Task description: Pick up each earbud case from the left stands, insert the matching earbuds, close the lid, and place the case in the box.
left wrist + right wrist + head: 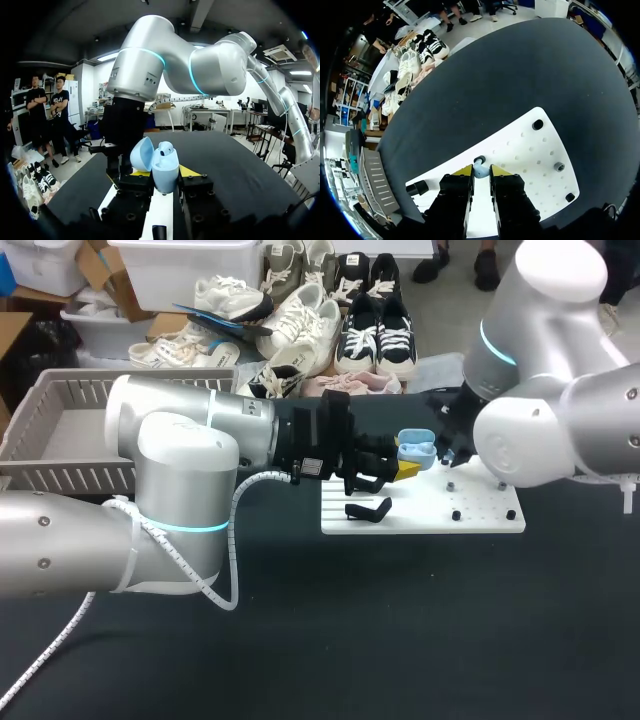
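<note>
Currently the left tool [165, 173] is clasping an open pale-blue plastic earbud case [159, 161]; the head and right wrist views are showing the right tool [481, 169] pinching a blue earbud [481, 172].

glossy pale blue plastic earbud case [162, 167], smooth matching earbud [481, 171], matt black counter [400, 640], smooth white plastic board [480, 518], satin silver left arm [60, 540], grey slatted plastic box [60, 476]
</note>
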You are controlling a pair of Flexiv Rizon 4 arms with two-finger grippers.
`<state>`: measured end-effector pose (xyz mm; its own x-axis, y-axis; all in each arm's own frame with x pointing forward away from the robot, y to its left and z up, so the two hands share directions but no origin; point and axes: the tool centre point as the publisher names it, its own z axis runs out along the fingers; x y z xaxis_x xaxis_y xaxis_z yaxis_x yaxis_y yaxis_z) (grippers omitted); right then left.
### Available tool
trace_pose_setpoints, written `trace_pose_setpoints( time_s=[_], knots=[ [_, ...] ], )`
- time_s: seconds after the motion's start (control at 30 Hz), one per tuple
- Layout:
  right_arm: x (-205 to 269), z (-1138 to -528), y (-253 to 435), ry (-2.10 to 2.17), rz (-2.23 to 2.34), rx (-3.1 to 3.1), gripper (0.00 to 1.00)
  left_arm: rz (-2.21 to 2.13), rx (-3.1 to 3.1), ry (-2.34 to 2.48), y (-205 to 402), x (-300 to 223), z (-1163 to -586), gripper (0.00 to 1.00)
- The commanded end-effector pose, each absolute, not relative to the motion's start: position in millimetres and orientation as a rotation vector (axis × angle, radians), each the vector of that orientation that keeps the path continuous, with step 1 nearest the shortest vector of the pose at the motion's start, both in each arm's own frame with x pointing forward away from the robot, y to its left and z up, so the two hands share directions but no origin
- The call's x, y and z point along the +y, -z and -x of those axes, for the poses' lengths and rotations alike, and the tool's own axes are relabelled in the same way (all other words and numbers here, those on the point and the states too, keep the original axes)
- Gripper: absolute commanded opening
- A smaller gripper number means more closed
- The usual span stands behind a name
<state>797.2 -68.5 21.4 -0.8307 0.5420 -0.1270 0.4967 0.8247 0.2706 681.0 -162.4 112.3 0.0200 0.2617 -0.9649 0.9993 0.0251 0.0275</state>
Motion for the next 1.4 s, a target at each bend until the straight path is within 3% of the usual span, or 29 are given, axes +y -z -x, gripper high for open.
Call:
trace_pose_setpoints(
  time_s=[0.03, 0.7, 1.4],
  knots=[
    [-69, -800, -21, -0.336, -0.808, 2.814, 0.0, -1.391, 1.394, 1.034, -112, -162, -682, 0.0],
    [-71, -781, -47, -0.321, -0.769, 2.792, 0.0, -1.391, 1.394, 1.034, -112, -162, -682, 0.0],
    [-110, -718, -98, -0.22, -0.278, 2.928, 0.0, -1.391, 1.394, 1.034, -112, -162, -682, 0.0]
  ],
)
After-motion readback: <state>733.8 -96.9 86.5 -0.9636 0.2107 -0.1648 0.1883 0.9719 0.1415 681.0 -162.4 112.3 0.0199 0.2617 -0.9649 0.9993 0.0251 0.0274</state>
